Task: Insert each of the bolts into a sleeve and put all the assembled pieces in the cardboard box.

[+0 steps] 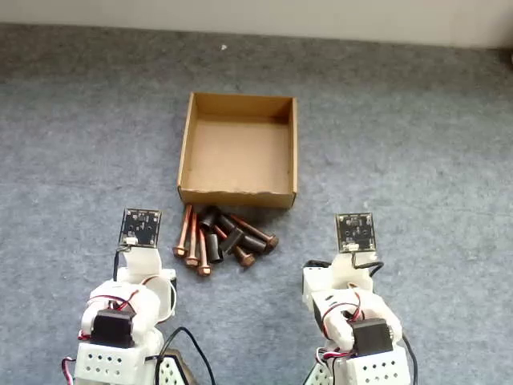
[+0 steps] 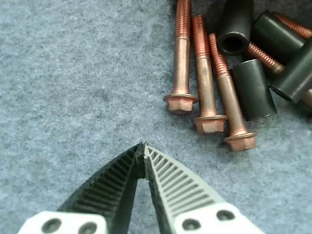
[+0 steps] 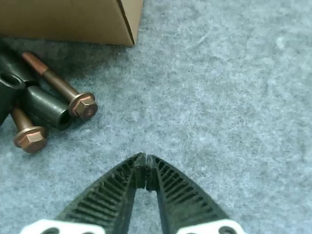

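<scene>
An open cardboard box (image 1: pixel 236 196) stands in the middle of the grey carpet. Just in front of it lies a pile of copper bolts (image 1: pixel 192 237) and black sleeves (image 1: pixel 232 239). In the left wrist view, three bolts (image 2: pixel 204 78) lie side by side with loose sleeves (image 2: pixel 252 87) beside them. My left gripper (image 2: pixel 143 146) is shut and empty, a short way from the bolt heads. My right gripper (image 3: pixel 145 157) is also shut and empty, with a bolt (image 3: pixel 58 85), a sleeve (image 3: pixel 46 107) and the box corner (image 3: pixel 68 19) beyond it.
The left arm (image 1: pixel 132 297) and the right arm (image 1: pixel 353 313) sit at the near edge, either side of the pile. Bare carpet (image 1: pixel 417 160) surrounds the box. A pale wall strip runs along the far edge.
</scene>
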